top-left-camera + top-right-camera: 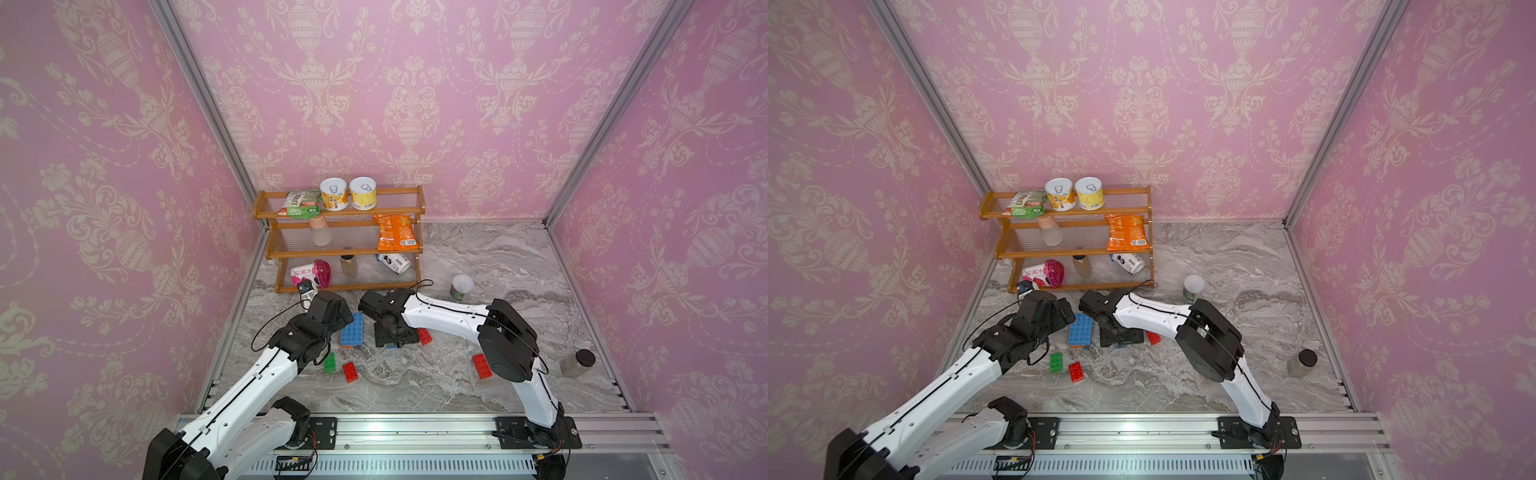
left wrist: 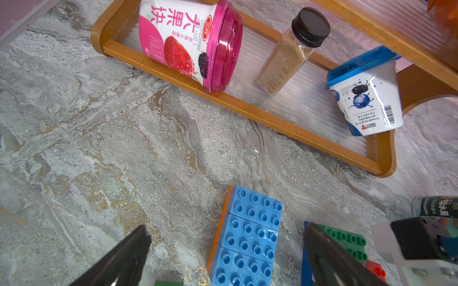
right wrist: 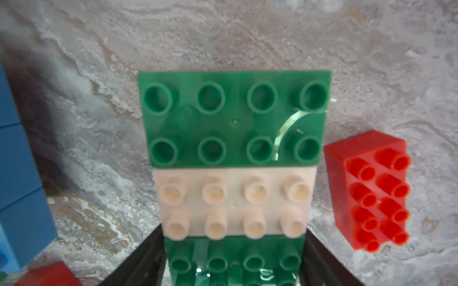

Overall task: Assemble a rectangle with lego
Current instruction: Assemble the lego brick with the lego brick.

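Nearest you: the aluminium rail point(image 1: 415, 430) along the front edge, carrying both arm bases. Beyond it, on the marble table point(image 1: 436, 390), you have:

- Left gripper point(image 2: 225, 229): jaws wide apart, holding nothing. One end of the blue slab point(image 2: 247, 235) shows between its fingers.
- Blue slab, in both top views point(image 1: 352, 330) point(image 1: 1080, 329): three blue bricks in a row on an orange layer, lying flat between the two wrists.
- Brick row, studs up, long sides touching: far green brick point(image 3: 235, 118), cream brick point(image 3: 235, 200), near green brick point(image 3: 235, 260). It sits just beside the slab, under the right wrist.
- Right gripper point(image 3: 234, 237): its fingers flank the near green brick closely on both sides. You cannot tell whether they press it or stand just clear.
- Loose pieces: a red brick point(image 3: 366, 190) just beside the row, and a small green brick point(image 1: 329, 362) beside a second red brick point(image 1: 349, 371), near the left arm. A third red brick point(image 1: 482, 365) lies well apart, by the right elbow.
- Also on the table: wooden shelf point(image 1: 345, 252) at the back, white cup point(image 1: 462, 287), black-capped jar point(image 1: 577, 363).
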Motion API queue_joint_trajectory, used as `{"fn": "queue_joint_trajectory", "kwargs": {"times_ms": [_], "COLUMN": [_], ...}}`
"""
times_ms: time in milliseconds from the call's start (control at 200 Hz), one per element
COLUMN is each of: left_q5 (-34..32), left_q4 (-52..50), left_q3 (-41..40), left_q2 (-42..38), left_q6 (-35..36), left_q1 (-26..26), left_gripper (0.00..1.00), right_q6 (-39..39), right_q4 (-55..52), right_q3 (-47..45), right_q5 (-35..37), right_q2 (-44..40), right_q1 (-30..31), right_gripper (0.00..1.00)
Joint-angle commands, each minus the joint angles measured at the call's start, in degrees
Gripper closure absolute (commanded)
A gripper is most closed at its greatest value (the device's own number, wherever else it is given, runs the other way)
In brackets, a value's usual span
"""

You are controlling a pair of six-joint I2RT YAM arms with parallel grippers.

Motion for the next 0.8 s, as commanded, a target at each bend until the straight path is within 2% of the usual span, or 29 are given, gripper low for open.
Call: {"fn": "queue_joint_trajectory", "kwargs": {"times_ms": [0, 290, 390, 490, 795], "left_q5": [-1.2, -1.1, -1.0, -1.4, -2.7], "left_q4": [-0.9, -0.9, -0.9, -1.4, -2.1], "left_q3": [0.1, 0.2, 0.4, 0.9, 2.3], "left_q2": [-0.8, -0.6, -0.4, -0.6, -0.5], "left_q6": [1.1, 1.1, 1.1, 1.3, 1.3], "left_q1": [0.5, 0.6, 0.6, 0.6, 0.6], "left_gripper": [0.01, 0.01, 0.01, 0.01, 0.01], "right_q6": [-0.1, 0.0, 0.3, 0.4, -0.6], "right_q4": [-0.5, -1.3, -2.4, -2.9, -6.2], "right_q3": [0.1, -0.3, -1.0, -2.6, -10.9], "right_q5": [1.0, 1.9, 3.5, 5.2, 11.8], "right_q2": [-0.4, -2.0, -3.9, -7.5, -20.0], "right_q1": [0.6, 0.6, 0.5, 0.4, -2.3], "right_gripper": [0.15, 0.13, 0.1, 0.01, 0.0]}}
